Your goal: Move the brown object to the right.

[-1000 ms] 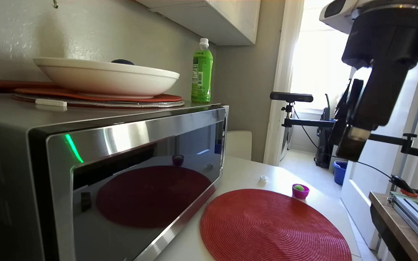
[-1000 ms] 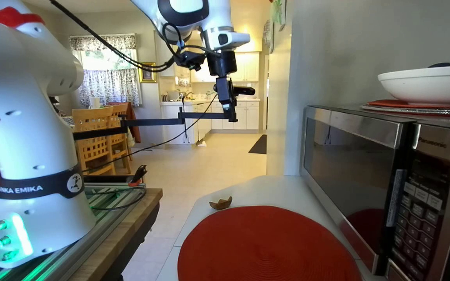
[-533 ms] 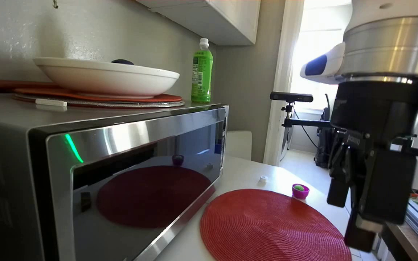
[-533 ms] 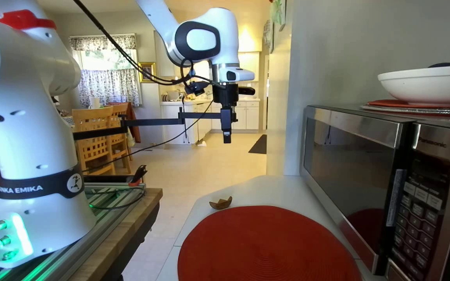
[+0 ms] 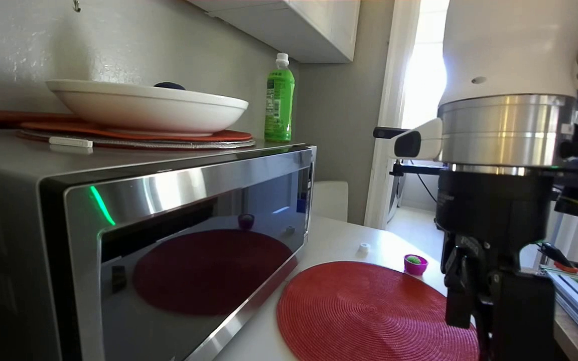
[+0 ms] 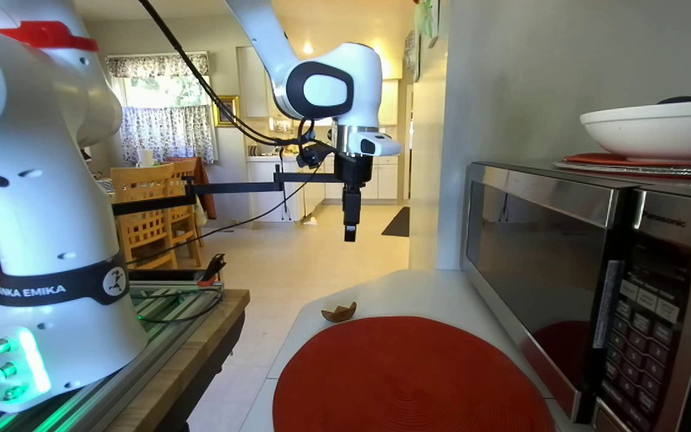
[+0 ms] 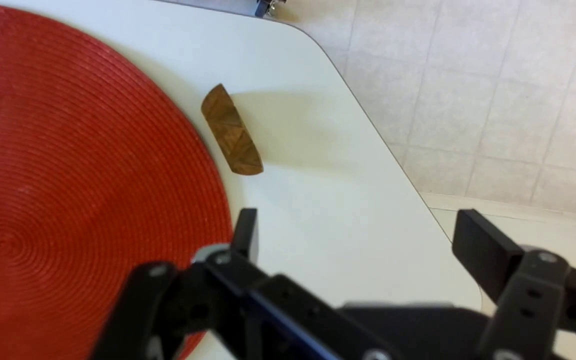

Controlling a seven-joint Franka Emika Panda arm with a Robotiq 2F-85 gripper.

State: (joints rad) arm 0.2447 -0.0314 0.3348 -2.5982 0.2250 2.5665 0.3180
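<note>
The brown object (image 6: 339,312) is a small, low, boat-shaped brown piece with pointed ends. It rests on the white tabletop just off the rim of the dark-red mat. In the wrist view the brown object (image 7: 232,131) lies slanted, above the left fingertip and apart from it. It does not show in the remaining exterior view. My gripper (image 7: 355,227) is open and empty, its fingers wide apart over the white table. In an exterior view the gripper (image 6: 350,235) points straight down, well above the table. In an exterior view the gripper's lower end is cut off by the frame.
The round red mat (image 5: 369,311) covers much of the table. A magenta cup (image 5: 415,265) with green inside and a small white piece (image 5: 364,247) stand beyond it. The microwave (image 5: 183,240) stands along one side. The table's slanted edge (image 7: 383,137) drops to the floor.
My arm has come down and the gripper has turned from tilted to upright. The brown object, mat and cup have not moved.
</note>
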